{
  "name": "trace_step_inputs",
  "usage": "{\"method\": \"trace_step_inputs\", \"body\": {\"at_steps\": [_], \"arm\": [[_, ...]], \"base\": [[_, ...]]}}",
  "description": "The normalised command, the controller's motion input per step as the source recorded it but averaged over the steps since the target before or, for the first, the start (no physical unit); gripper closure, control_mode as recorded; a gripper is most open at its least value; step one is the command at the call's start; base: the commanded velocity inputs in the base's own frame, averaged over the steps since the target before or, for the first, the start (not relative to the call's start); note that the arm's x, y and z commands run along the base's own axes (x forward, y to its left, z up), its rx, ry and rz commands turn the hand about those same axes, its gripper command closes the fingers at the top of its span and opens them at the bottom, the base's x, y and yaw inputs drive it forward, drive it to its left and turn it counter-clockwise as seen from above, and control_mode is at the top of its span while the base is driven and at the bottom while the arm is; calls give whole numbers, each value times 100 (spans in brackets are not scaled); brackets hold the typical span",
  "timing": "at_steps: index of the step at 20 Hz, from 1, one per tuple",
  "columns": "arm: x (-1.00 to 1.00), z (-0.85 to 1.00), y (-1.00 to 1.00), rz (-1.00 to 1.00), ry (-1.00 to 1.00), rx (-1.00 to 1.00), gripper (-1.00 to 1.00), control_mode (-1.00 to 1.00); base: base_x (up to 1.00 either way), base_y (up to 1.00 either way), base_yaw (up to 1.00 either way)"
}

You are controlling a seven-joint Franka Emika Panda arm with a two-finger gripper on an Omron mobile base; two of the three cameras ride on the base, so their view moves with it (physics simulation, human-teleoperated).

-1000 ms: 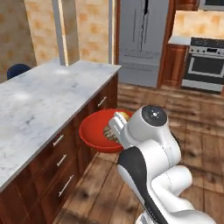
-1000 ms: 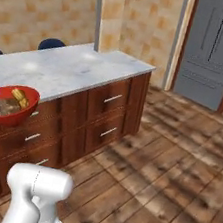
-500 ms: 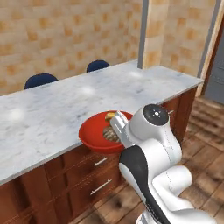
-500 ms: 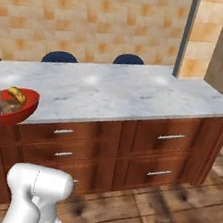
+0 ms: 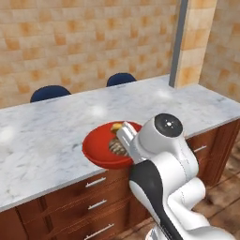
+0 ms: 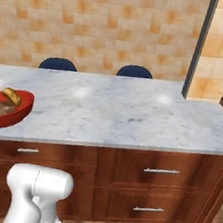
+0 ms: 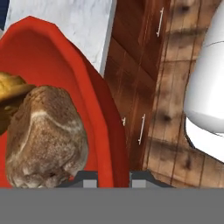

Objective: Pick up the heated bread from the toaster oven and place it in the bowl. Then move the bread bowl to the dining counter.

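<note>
Gripper (image 7: 113,176) is clamping the near rim of the bowl (image 5: 101,146), fingers pinched shut on the red wall, one tip on each side of it (hand view). The bowl is hanging at the front edge of the dining counter (image 5: 56,136), partly over the marble, partly over the brown drawers (image 6: 160,174). The heated bread (image 5: 116,126) is lying in the bowl on the far side, touching the darker brown bread lump (image 7: 43,135) sitting nearer the gripper. Three blue chairs (image 6: 134,71) are standing behind the counter. No readable writing, brand or label on anything.
</note>
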Motion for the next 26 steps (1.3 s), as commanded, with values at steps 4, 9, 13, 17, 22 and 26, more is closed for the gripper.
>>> {"method": "trace_step_inputs", "body": {"at_steps": [4,9,13,17,22,26], "arm": [[50,-2,-3,6,1,1,100,-100],[100,-27,-3,13,7,5,100,-100],[100,-58,5,11,12,2,100,-100],[100,-48,28,4,1,0,100,-100],[100,-55,53,0,0,0,100,-100],[100,-44,70,0,0,0,100,-100]], "base": [[50,-9,6],[0,0,0],[0,0,0],[0,0,0],[0,0,0],[0,0,0]]}}
